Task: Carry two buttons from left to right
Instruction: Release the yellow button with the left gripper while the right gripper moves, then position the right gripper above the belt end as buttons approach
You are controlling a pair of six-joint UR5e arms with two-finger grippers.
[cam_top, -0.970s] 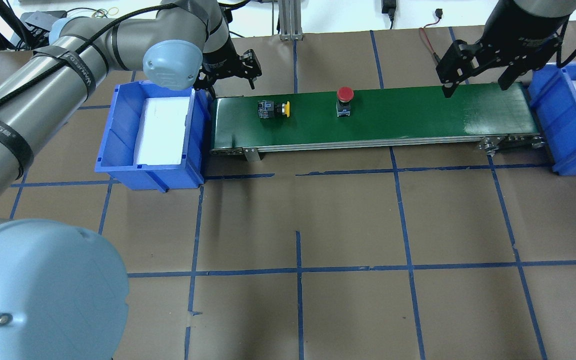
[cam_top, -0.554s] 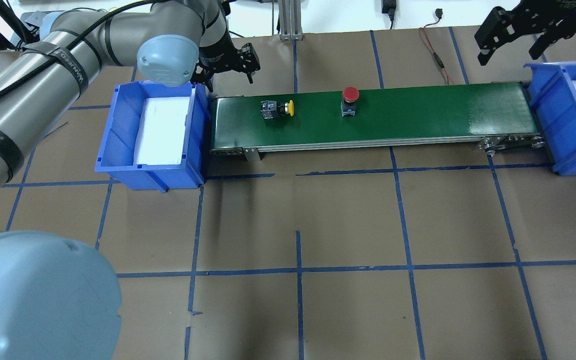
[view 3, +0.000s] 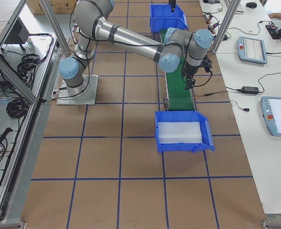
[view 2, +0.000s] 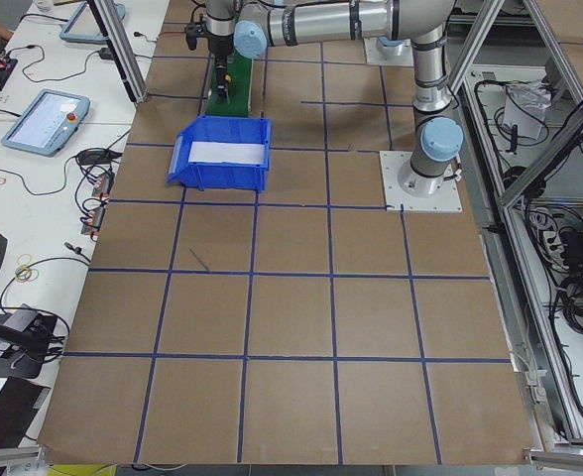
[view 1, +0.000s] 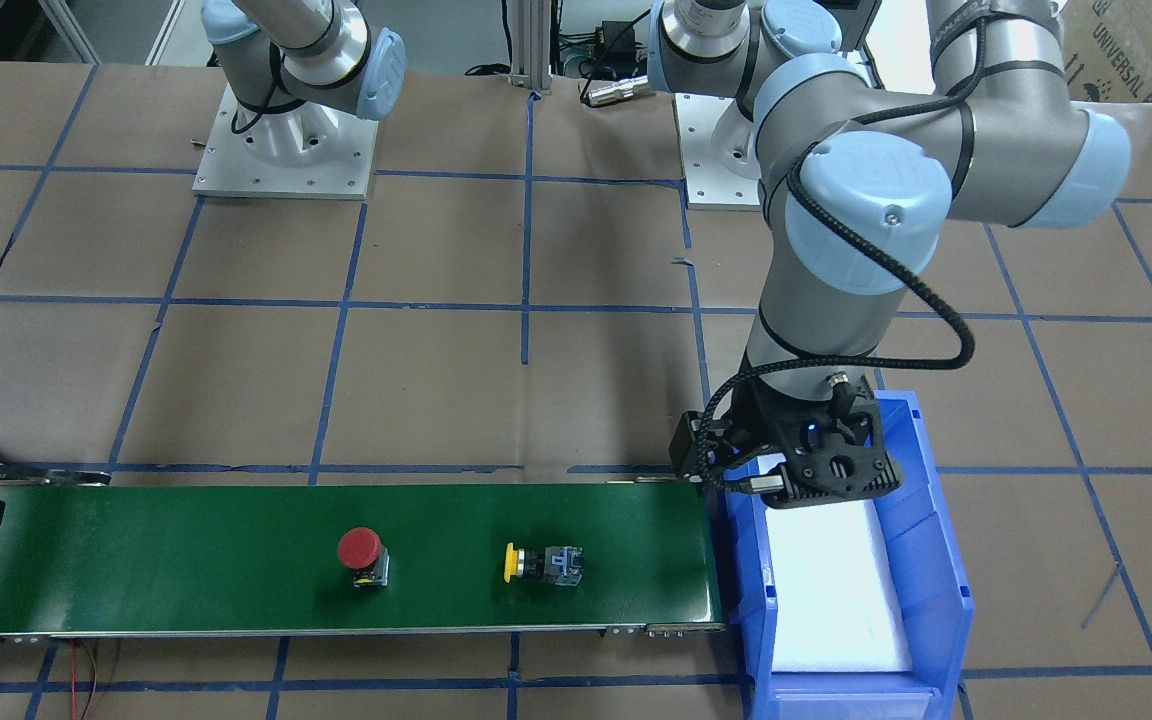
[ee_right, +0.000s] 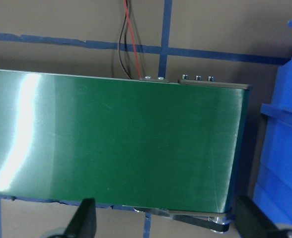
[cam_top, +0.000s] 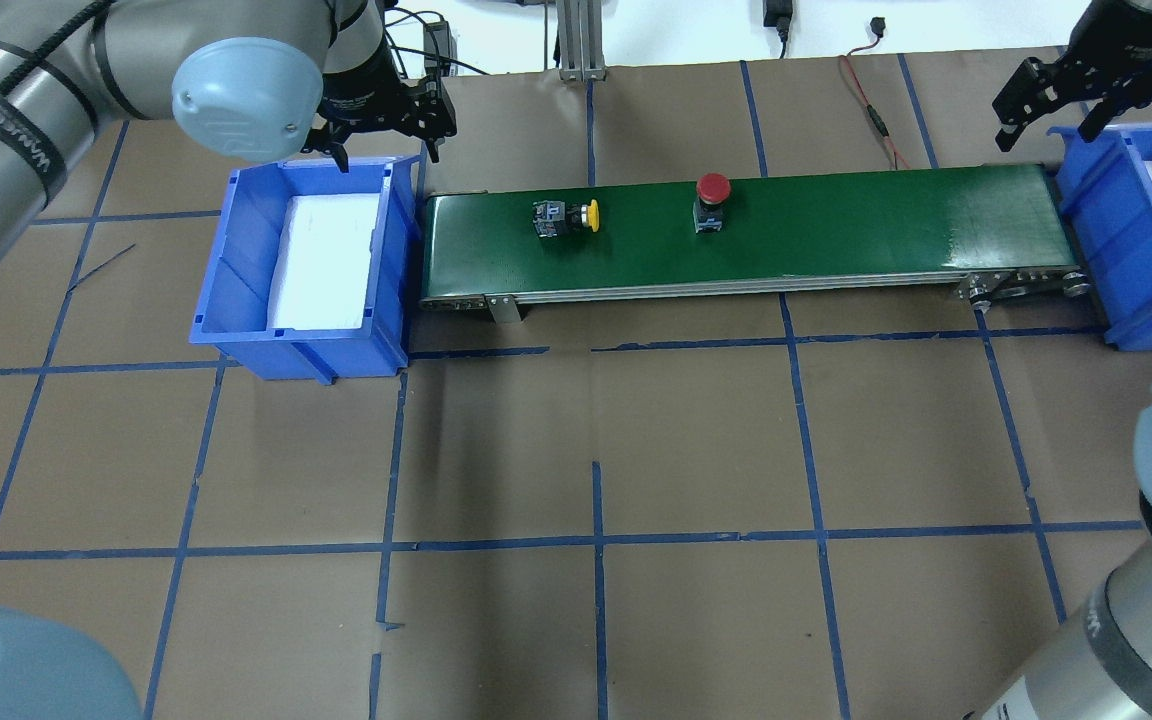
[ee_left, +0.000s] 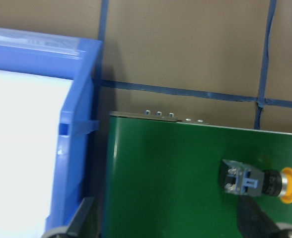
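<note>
The yellow button [cam_top: 566, 216] lies on its side on the green conveyor belt [cam_top: 836, 225], near the belt's left end in the overhead view, cap pointing toward the frame's right. The red button [cam_top: 712, 195] stands upright a little farther right on the same belt, cap up, apart from its neighbour. Neither touches anything but the belt.

At the belt's left end sits a blue bin [cam_top: 236, 265] lined with a white foam pad [cam_top: 326, 260]. A second blue bin [cam_top: 1101, 225] meets the belt's right end.

The left fingers [cam_top: 433, 128] hang spread wide and empty in the upper left of the overhead frame, above the far rim of the left-hand bin. The right fingers [cam_top: 1009, 110] hang in the upper right corner, also parted and holding nothing, above the belt's far right end beside the other bin. Brown paper gridded with blue tape covers the desk [cam_top: 696, 450].
</note>
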